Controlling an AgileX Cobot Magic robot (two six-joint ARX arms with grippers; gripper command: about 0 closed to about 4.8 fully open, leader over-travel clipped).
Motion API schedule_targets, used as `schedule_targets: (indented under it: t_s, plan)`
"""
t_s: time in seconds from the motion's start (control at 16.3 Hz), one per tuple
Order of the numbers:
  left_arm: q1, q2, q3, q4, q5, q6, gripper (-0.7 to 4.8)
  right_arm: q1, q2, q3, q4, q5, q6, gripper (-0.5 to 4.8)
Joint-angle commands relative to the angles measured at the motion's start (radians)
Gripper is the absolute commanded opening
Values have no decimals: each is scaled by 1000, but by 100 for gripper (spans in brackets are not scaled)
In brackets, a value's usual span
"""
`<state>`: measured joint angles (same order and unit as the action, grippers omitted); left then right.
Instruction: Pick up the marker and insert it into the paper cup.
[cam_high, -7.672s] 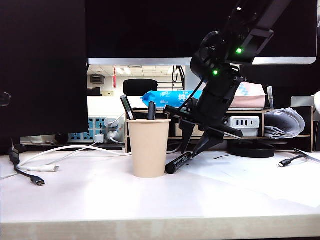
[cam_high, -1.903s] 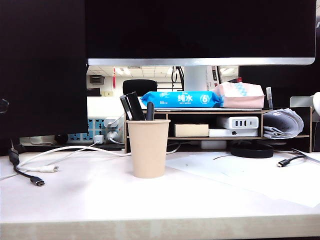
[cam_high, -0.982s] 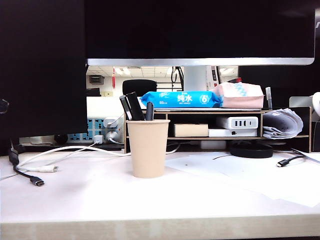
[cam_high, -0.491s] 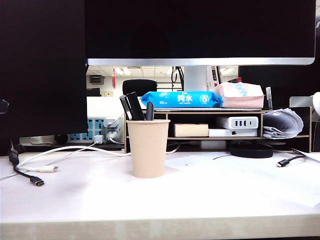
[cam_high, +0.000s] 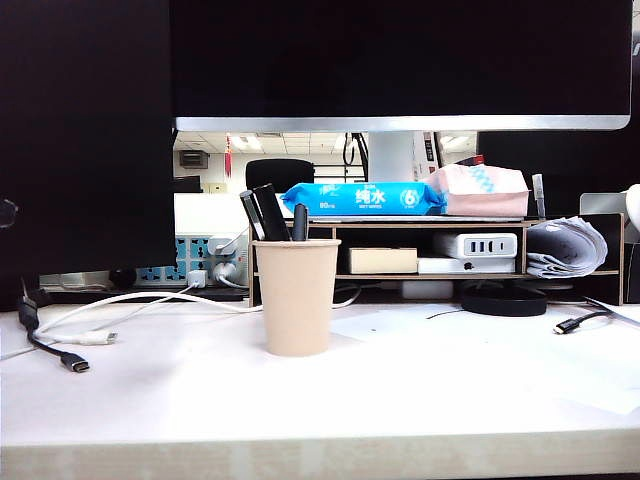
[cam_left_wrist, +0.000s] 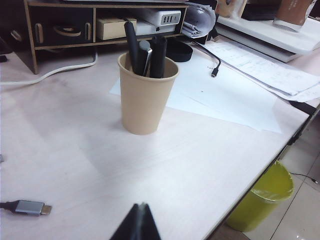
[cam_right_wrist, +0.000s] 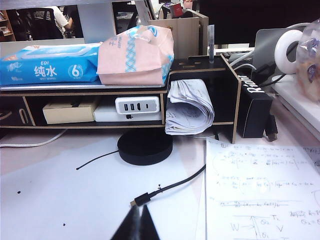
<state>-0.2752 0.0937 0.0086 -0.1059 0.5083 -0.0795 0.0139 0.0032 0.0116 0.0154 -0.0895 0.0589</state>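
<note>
Black marker (cam_high: 270, 211) upright inside paper cup (cam_high: 297, 296)

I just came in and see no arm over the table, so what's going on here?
Nothing is being handled right now. The marker stands in the paper cup beside two slimmer pens, so the insertion looks done. The left gripper sits low near the table's front edge, jaws together and empty, facing the cup. The right gripper is shut and empty too, over the white paper near the wooden shelf.
</note>
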Motion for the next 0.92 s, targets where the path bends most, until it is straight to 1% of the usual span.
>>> schedule_targets:
  t_s: [0.06,0.37,0.55,0.92]
  plan:
    - [-1,0,1,10,4,0,-5,6,0,-3,7,5,0,-5]
    - [-1,0,1,10,4,0,-5,2,0,-3,4,6,1,-5]
    - [-1,0,1,9,4,0,-5,-22,0,-3,3,6,4,-5]
    - [-1,0,1,10,4,0,-5,-18,0,-3,3,6,4,-5]
